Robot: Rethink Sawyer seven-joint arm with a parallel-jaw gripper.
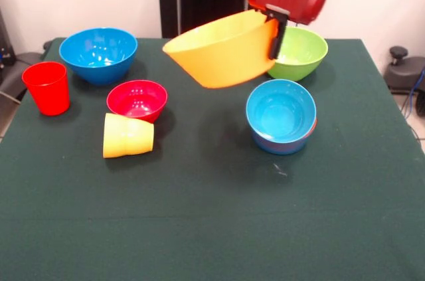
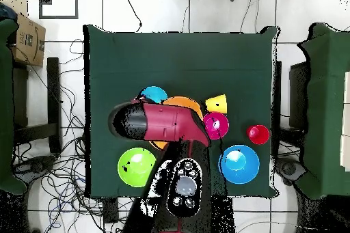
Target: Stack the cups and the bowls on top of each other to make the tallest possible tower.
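Holding: gripper (image 1: 275, 34) pinches the tilted yellow-orange bowl (image 1: 219, 52) by its rim, aloft
Behind: lime green bowl (image 1: 300, 52)
Below-right: light-blue bowl (image 1: 281, 113) nested in another

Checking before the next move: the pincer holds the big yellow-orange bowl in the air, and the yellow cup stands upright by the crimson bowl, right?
Not quite. In the front view the yellow cup lies on its side beside the crimson bowl. The pincer does hold the yellow-orange bowl aloft.
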